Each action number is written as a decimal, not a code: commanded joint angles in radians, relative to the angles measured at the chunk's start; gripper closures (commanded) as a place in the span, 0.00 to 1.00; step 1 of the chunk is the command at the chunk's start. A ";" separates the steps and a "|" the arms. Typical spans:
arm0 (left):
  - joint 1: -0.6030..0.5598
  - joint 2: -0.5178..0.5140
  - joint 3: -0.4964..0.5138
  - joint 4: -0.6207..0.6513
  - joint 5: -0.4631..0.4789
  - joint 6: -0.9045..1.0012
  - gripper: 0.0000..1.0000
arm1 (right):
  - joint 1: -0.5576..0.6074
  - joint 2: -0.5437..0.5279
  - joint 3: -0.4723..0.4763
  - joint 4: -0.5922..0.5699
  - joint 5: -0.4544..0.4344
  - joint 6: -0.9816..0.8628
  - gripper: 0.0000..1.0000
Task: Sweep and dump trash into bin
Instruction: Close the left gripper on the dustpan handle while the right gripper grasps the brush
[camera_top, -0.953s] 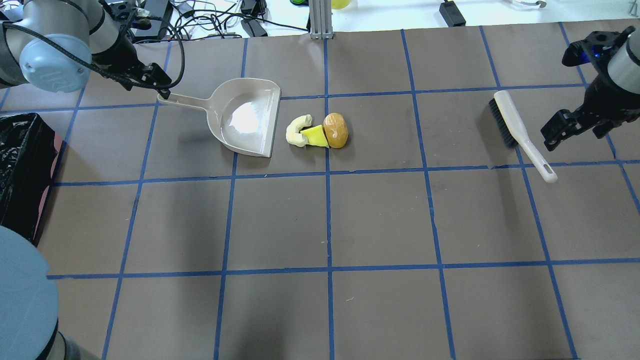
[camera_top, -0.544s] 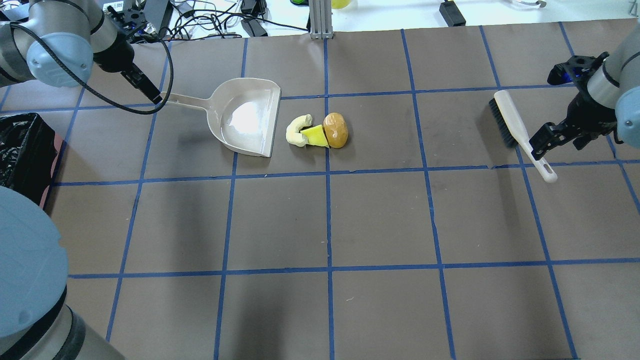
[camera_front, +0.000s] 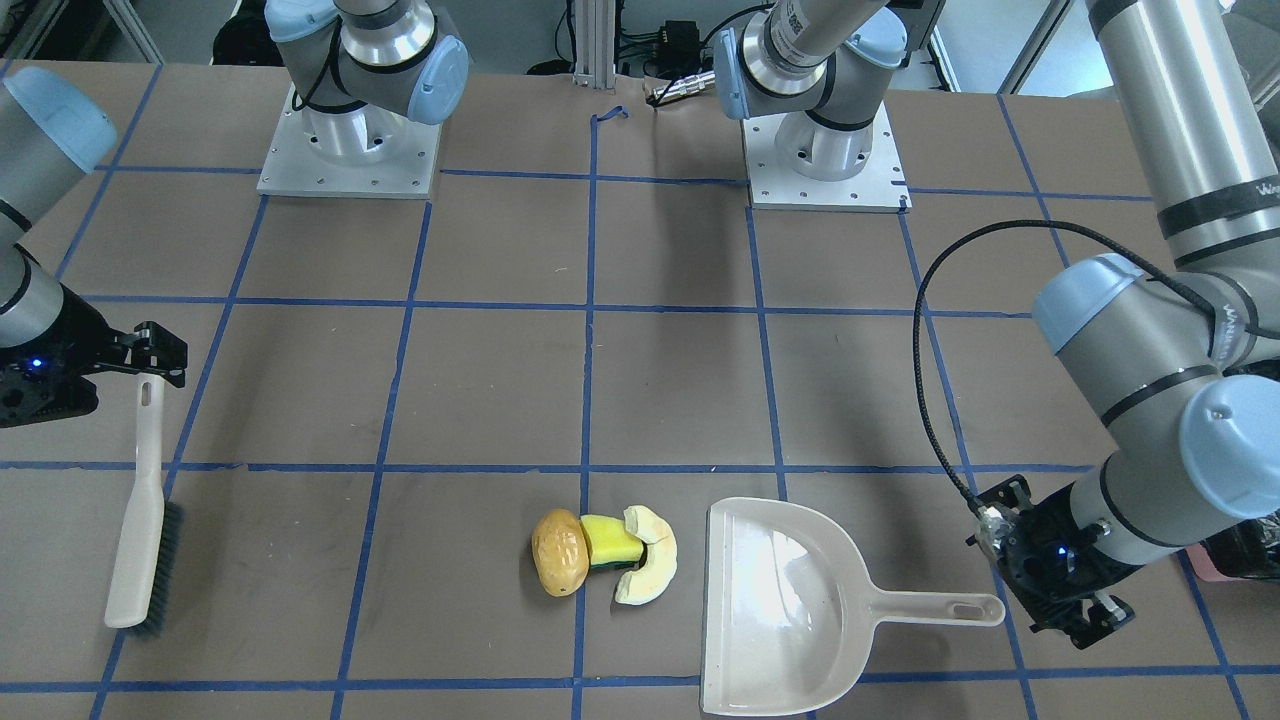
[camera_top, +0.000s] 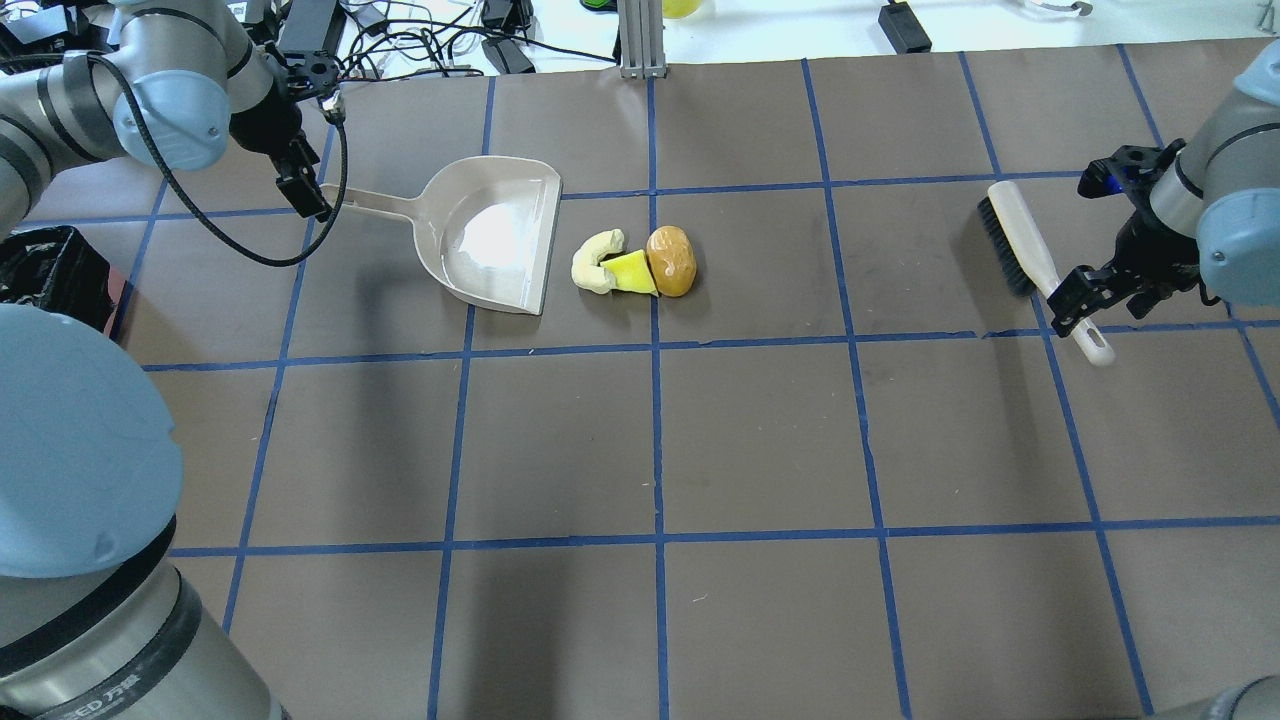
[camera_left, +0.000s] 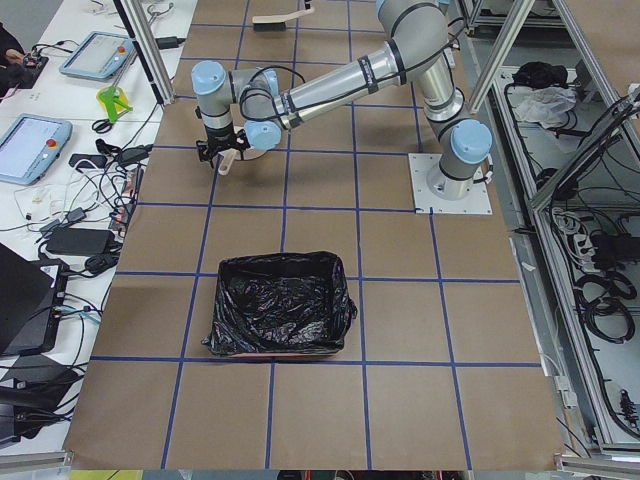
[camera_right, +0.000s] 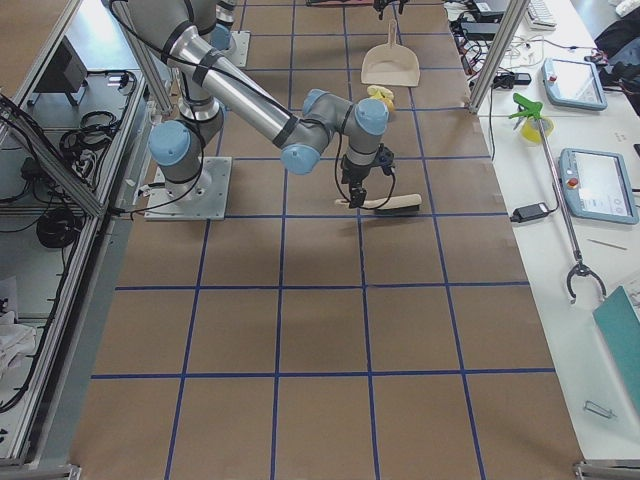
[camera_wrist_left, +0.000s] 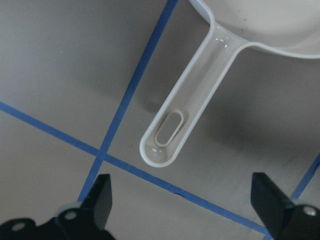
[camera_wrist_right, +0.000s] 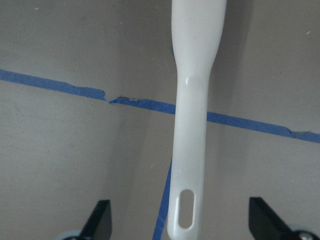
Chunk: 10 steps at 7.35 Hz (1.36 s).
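Right fingers (camera_wrist_right: 100, 221) nearer brush (camera_wrist_right: 192, 125), bin (camera_top: 55, 268) partly hidden

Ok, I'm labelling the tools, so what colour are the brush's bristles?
The bristles are dark grey, nearly black; the exterior front-facing view shows them best.

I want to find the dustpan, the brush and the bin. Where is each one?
dustpan (camera_top: 490, 235): overhead exterior view, on the bare middle of its pan.
brush (camera_top: 1022, 238): overhead exterior view, on the white back of its head.
bin (camera_left: 282, 262): exterior left view, on its upper bag-covered rim.
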<state>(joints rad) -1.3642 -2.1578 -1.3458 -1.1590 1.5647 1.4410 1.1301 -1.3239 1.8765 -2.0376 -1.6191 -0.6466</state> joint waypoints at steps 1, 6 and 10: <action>-0.042 -0.026 0.036 0.005 0.018 0.054 0.06 | -0.001 0.041 0.001 -0.016 -0.002 0.004 0.05; -0.044 -0.056 0.027 0.054 0.018 0.118 0.09 | -0.001 0.060 0.001 -0.026 -0.002 0.004 0.34; -0.041 -0.062 0.013 0.035 0.021 0.122 0.09 | -0.001 0.061 -0.002 -0.024 -0.019 0.007 1.00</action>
<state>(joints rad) -1.4060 -2.2184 -1.3308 -1.1136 1.5851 1.5625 1.1289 -1.2628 1.8765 -2.0624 -1.6327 -0.6471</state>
